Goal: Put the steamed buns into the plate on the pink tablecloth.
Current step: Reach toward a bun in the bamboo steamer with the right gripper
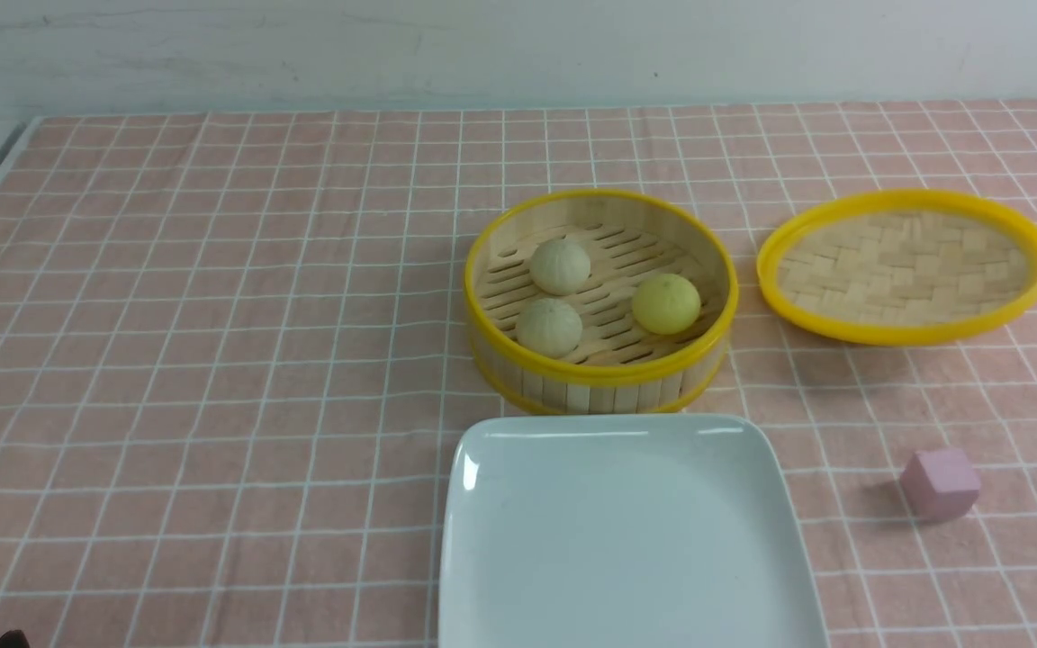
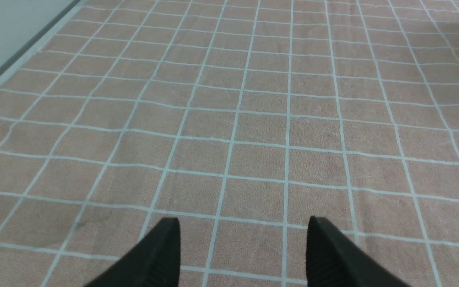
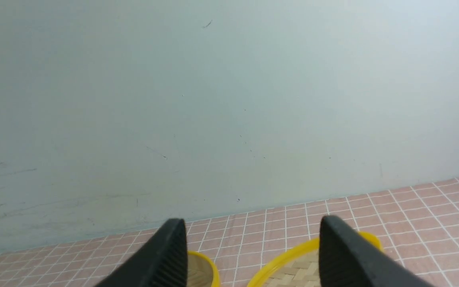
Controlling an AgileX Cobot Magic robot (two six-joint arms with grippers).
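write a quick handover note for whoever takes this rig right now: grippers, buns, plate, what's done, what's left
Left gripper: open, empty, over bare pink tablecloth.
Right gripper: open, empty, pointing past steamer and lid toward the wall.
Far beige bun, near beige bun and yellow bun: all in the steamer; lid lies off to its right.
Plate: empty, just in front of the steamer, on the robot's side.
Done: lid is off, no bun on the plate yet.
Left: all three go onto the plate.
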